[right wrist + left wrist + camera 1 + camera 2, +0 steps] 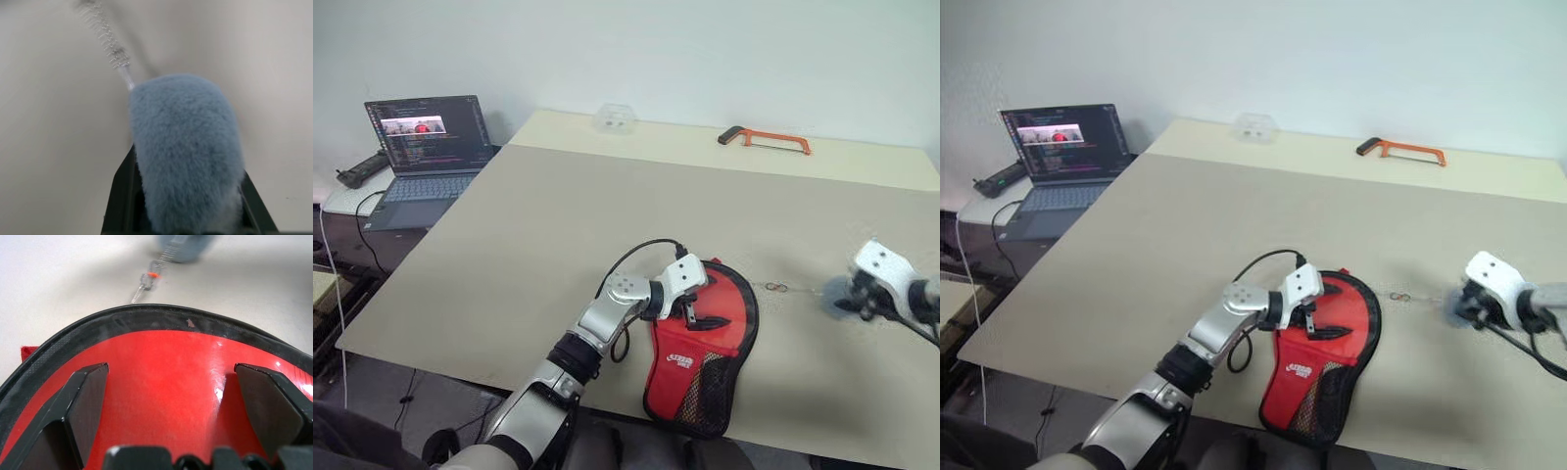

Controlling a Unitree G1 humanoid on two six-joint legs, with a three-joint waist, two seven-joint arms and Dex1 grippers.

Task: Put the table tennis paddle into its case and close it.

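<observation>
The case (700, 352), a red pouch with a black zipper rim, a white logo and a black mesh pocket, lies flat near the table's front edge. My left gripper (699, 316) rests over its red panel (166, 382), open, with both fingers (85, 401) spread on the glossy surface and nothing between them. A thin chain (776, 287) runs from the case's right rim to a blue fluffy pom (186, 147). My right gripper (858, 294) is shut on that pom, well to the right of the case. The table tennis paddle is hidden.
An orange-framed hacksaw (766, 140) and a small clear plastic box (615, 117) lie along the table's far edge. An open laptop (426, 147) stands on a side surface to the left, with a black tool (362, 168) beside it.
</observation>
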